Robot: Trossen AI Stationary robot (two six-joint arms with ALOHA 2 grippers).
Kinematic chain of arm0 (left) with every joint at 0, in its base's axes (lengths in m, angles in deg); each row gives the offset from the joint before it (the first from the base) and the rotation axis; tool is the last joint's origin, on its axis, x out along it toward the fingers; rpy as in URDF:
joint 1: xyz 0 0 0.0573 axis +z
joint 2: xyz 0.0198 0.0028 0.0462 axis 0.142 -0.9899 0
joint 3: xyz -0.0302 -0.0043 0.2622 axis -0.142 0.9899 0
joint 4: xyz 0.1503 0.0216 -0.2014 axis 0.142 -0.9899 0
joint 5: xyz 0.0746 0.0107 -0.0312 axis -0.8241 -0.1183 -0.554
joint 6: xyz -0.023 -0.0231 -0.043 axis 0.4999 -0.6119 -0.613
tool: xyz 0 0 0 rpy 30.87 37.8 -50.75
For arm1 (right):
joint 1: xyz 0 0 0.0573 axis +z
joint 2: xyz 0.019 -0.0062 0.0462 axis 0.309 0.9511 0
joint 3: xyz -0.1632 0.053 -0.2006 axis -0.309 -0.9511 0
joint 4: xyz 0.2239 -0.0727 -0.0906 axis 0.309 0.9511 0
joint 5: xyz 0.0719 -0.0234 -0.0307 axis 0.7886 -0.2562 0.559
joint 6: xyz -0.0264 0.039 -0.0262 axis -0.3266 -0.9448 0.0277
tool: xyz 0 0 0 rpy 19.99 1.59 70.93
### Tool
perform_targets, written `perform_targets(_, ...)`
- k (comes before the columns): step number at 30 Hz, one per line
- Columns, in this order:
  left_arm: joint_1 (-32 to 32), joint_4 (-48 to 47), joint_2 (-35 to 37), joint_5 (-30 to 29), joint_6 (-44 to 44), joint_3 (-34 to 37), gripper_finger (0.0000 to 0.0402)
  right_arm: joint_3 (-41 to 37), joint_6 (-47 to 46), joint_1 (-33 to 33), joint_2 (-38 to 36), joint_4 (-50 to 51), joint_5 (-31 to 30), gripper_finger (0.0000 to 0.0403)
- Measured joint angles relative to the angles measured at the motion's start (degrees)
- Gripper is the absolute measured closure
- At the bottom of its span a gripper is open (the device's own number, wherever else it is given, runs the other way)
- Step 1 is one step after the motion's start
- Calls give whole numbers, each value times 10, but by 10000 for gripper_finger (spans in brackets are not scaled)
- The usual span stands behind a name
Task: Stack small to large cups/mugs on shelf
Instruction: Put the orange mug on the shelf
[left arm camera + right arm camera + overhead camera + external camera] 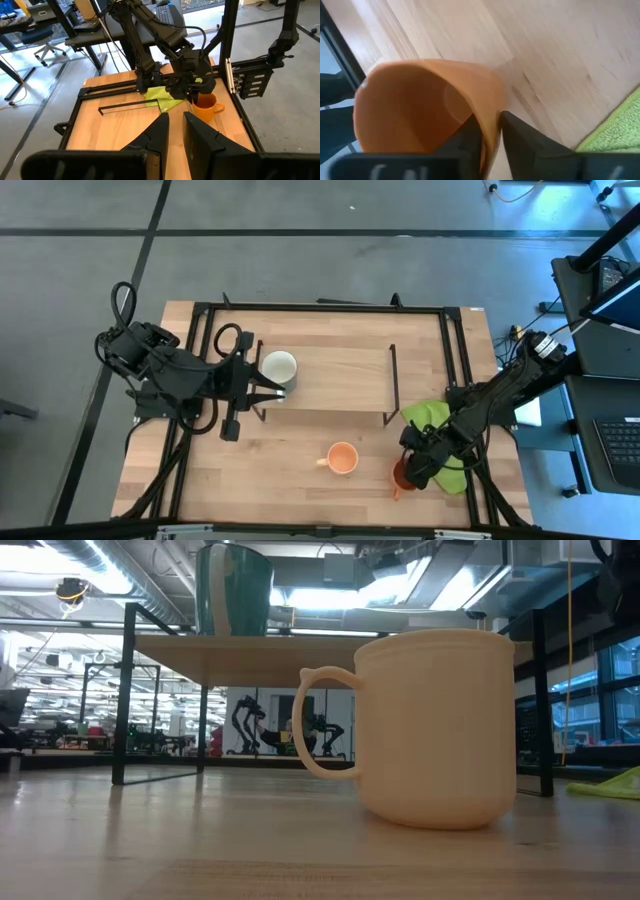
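High view first: I see the white mug standing upright on the left end of the shelf, its pale green inside facing up. My left gripper sits just beside that mug at the shelf's left edge, and in the left wrist view its fingers stand nearly together with nothing between them. The light orange mug stands alone on the tabletop in front of the shelf, handle pointing left. Further right, my right gripper pinches the wall of the dark orange-brown mug; one finger is inside the rim, the other outside. That mug is beside the lime-green cloth, near the table's right edge.
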Motion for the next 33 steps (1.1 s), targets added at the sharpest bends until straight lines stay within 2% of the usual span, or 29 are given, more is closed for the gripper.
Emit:
perform_targets(4,0,0,0,0,0,0,353,8,19,-6,0,-4,5,381)
perform_targets(13,0,0,0,0,0,0,353,45,47,-35,0,12,6,376)
perform_targets(24,0,-4,0,-1,34,0,353,208,196,-99,0,176,5,379)
perform_targets(33,0,-22,0,-7,34,0,353,354,378,-166,5,214,-47,379)
